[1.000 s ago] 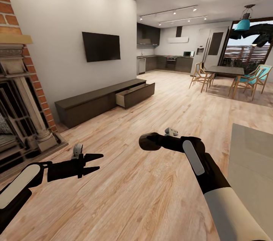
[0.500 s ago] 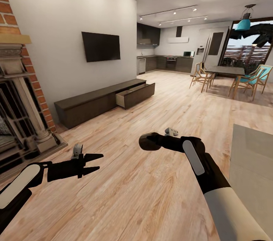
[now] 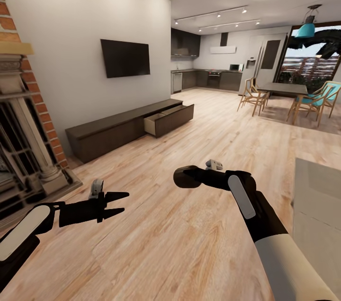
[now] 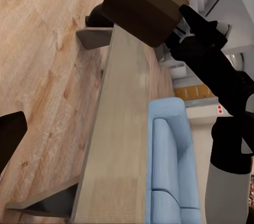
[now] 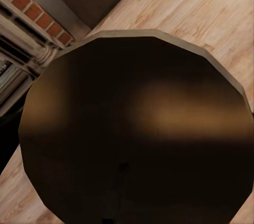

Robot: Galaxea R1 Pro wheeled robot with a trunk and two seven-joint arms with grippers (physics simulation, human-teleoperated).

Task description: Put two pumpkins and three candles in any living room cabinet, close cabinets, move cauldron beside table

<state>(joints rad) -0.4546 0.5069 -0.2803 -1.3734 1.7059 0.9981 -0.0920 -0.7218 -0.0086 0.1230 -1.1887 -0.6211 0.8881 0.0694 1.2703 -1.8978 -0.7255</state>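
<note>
My right gripper point(image 3: 190, 177) is shut on a candle point(image 3: 183, 178), a stubby brown-tan cylinder held out over the wooden floor. In the left wrist view the candle point(image 4: 143, 5) sits at the tips of the black right gripper point(image 4: 180, 23). The candle's dark round end point(image 5: 137, 129) lies close in front of the right wrist camera. My left gripper point(image 3: 117, 202) hangs low on the left, open and holding nothing. Against the white wall ahead stands the long dark brown cabinet point(image 3: 113, 131), with one drawer point(image 3: 166, 121) pulled out. The pumpkins are out of view; a round black thing, likely the cauldron, shows by the pale table's end.
A brick fireplace point(image 3: 23, 140) fills the left side. A pale table point(image 3: 317, 211) stands at my right, with a blue sofa point(image 4: 169, 171) beyond it. A wall TV point(image 3: 125, 58) hangs above the cabinet. Dining table and chairs point(image 3: 284, 95) and the kitchen lie far ahead.
The whole picture has shifted slightly, so the camera has moved a little; fireplace and table sit further towards the edges. Both arms keep their pose, and the candle stays gripped.
</note>
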